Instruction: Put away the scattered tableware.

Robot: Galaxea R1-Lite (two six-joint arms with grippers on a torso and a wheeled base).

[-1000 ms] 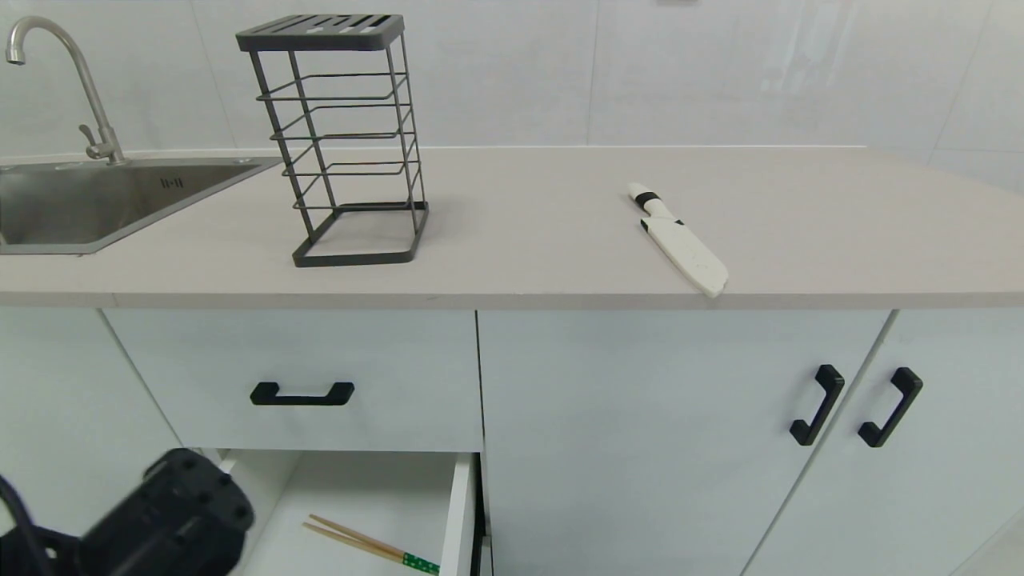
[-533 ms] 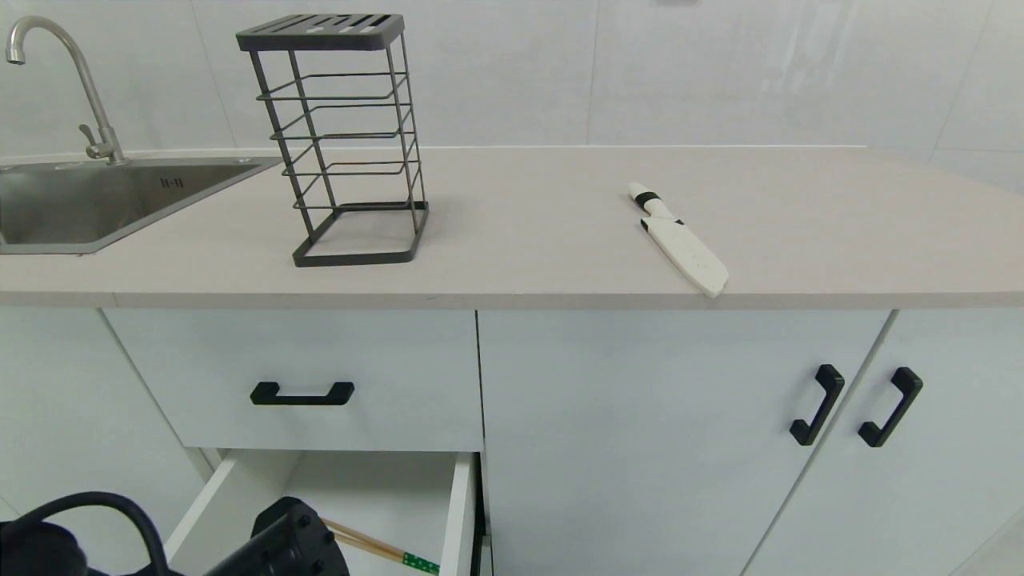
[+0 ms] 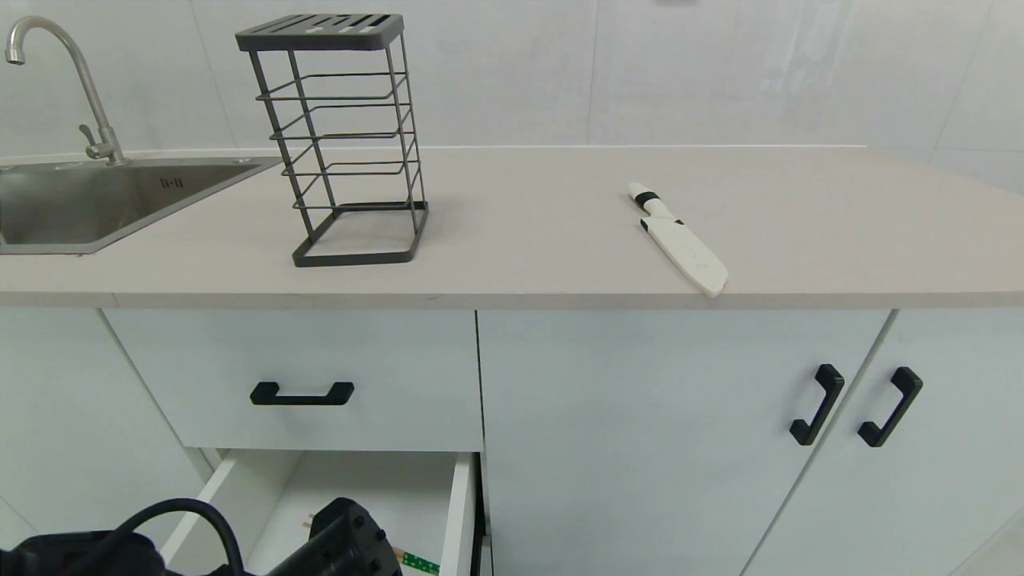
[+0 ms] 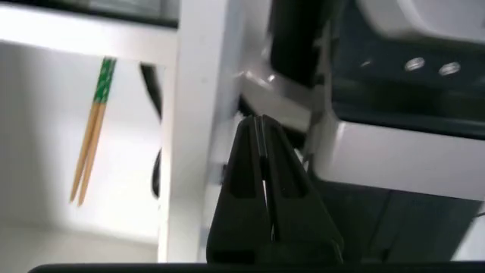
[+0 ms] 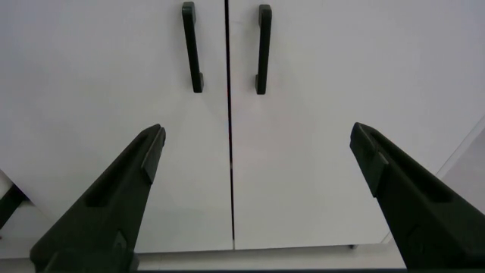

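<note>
A white knife with a black-banded handle lies on the counter, its blade tip at the front edge. A black wire knife rack stands on the counter to its left. Below, the lower drawer is pulled out, with a pair of green-tipped wooden chopsticks inside, partly hidden by my left arm. In the left wrist view, the left gripper is closed on the top edge of the drawer's front panel; the chopsticks lie beyond. My right gripper is open, facing the cabinet doors.
A steel sink with a faucet is set in the counter at the far left. The upper drawer has a black handle. Two black handles sit on the double doors at the right.
My left arm has swung to the right at the bottom of the head view, from beside the open drawer to over it, now covering most of the chopsticks. The knife and rack have not moved.
</note>
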